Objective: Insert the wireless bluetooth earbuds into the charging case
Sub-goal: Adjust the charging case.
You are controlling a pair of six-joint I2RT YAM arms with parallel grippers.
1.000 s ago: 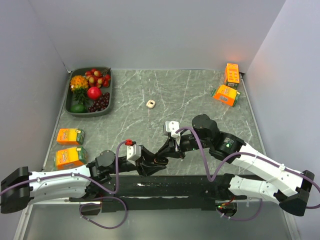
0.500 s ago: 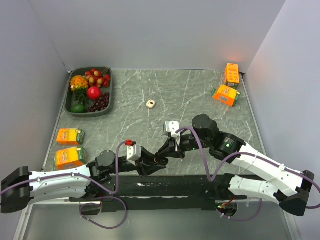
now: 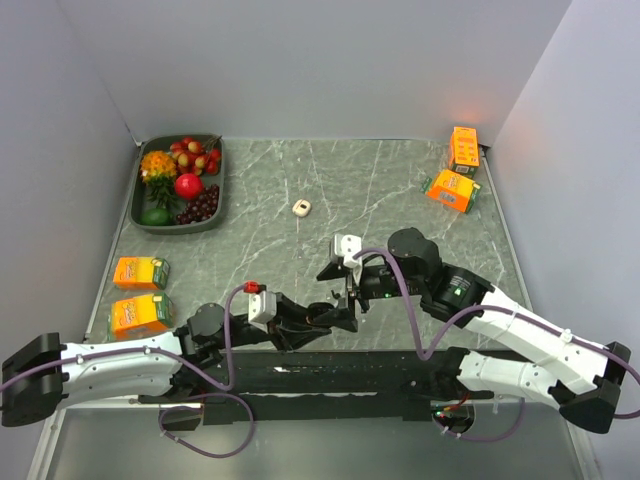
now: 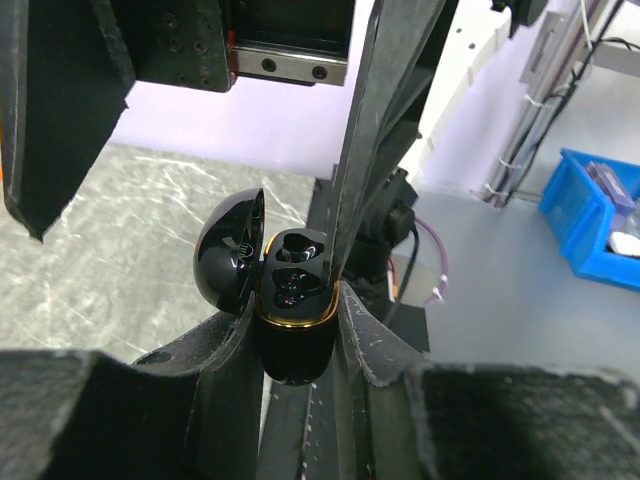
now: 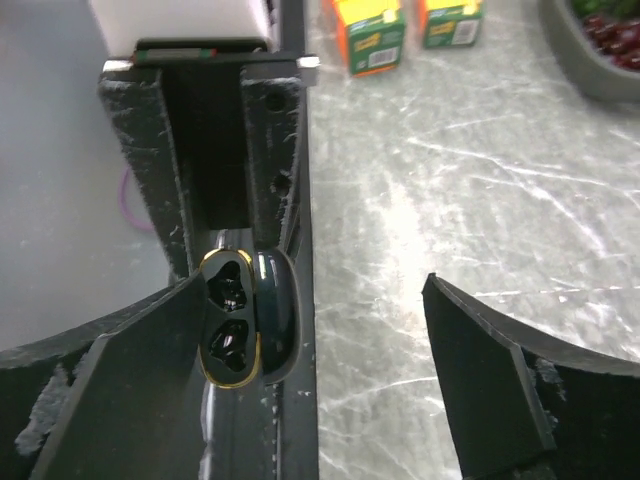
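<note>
Risking a knock: charging case [image 4: 297, 345] is being crowded at its rim by one finger [image 4: 370, 150] of the wide-open, empty right gripper [image 5: 320, 340]; a sideways exit could be unseating the earbuds [image 5: 228, 345].
Case is being clamped lid-open by the left gripper [image 4: 297, 310]; earbuds are being seen as glossy shapes in its two wells, seating unclear.

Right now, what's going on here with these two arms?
The left fingers are shut on the case, holding it with its lid open. The right fingers stand wide open over it, one close beside the case, gripping nothing. Two glossy black earbuds seem to sit inside, though it is hard to tell whether they are fully seated.
</note>
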